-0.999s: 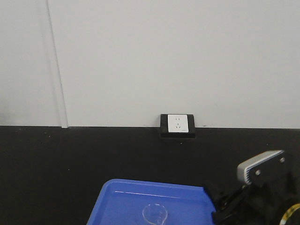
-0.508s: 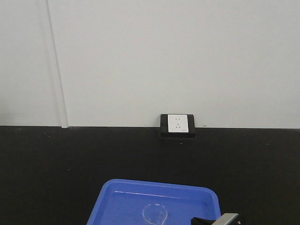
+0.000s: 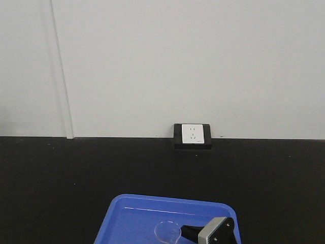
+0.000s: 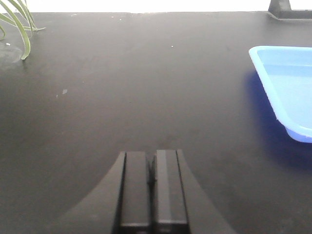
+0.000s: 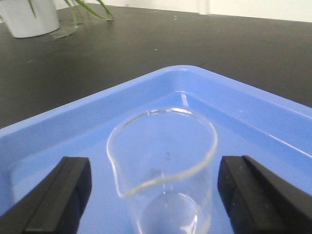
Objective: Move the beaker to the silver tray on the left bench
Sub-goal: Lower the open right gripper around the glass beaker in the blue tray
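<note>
Beaker stands upright in the blue plastic tray, between the right gripper's released jaws, touching neither. Left gripper's jaws are clenched on nothing, with black benchtop beneath them.

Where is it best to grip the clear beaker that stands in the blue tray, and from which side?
Grip the beaker on its straight round wall, just below the flared rim, from two opposite sides. It stands upright in the blue tray, and the open right gripper straddles it at that height. Keep the pads off its spout.
</note>
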Robot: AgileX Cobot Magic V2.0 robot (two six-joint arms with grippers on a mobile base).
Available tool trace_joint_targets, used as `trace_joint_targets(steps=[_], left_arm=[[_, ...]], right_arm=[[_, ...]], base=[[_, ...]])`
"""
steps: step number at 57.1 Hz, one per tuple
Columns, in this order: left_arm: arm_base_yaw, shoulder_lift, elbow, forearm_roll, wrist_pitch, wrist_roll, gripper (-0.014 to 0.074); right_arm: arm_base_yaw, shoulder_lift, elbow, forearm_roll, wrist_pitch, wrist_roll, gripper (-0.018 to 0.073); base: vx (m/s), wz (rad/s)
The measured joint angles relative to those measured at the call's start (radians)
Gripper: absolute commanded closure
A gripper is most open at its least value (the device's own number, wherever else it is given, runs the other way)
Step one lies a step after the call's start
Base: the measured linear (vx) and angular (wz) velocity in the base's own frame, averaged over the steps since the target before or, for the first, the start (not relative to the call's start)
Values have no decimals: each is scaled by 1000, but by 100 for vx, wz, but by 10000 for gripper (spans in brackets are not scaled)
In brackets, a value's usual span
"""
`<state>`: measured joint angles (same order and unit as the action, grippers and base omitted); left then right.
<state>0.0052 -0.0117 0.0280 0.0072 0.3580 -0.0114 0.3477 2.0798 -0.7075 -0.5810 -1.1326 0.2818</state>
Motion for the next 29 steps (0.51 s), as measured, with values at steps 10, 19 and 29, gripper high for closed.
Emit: trace_joint_targets(steps=[10,19,29], left_arm=[[0,0,0,0,0,0,595],[0,0,0,0,0,0,595],[0,0,0,0,0,0,595]], right_arm=[[0,53,-85,-45,12,50,-13],[0,88,-157,-51,45,102,-13],[0,112,-197,-55,65,122,19]], base=[[0,0],[0,0],[0,0]])
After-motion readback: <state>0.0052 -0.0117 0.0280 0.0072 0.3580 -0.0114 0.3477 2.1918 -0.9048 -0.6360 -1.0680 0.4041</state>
